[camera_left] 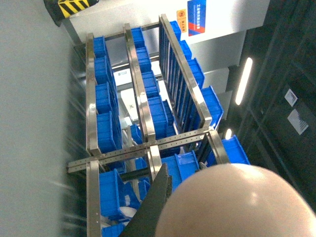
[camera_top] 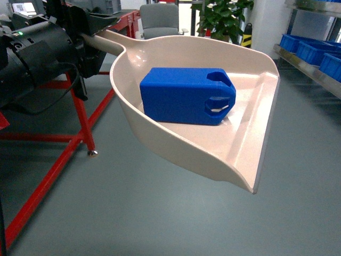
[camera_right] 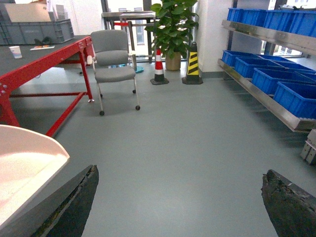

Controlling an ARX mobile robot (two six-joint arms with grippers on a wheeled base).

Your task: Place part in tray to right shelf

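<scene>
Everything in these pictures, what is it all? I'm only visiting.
part: one, bright blue, lying in the tray.
tray: one, cream, held up over the floor by its handle.
right shelf: one, steel, along the right wall.
crates: several, blue, on the shelf.
table: one, red frame, left.
chair: one, grey, beside the table.
plant: one, green, at the back.
cones: two, striped, near the plant.
left gripper: black, on the tray handle.
right gripper: black, open, empty.
</scene>
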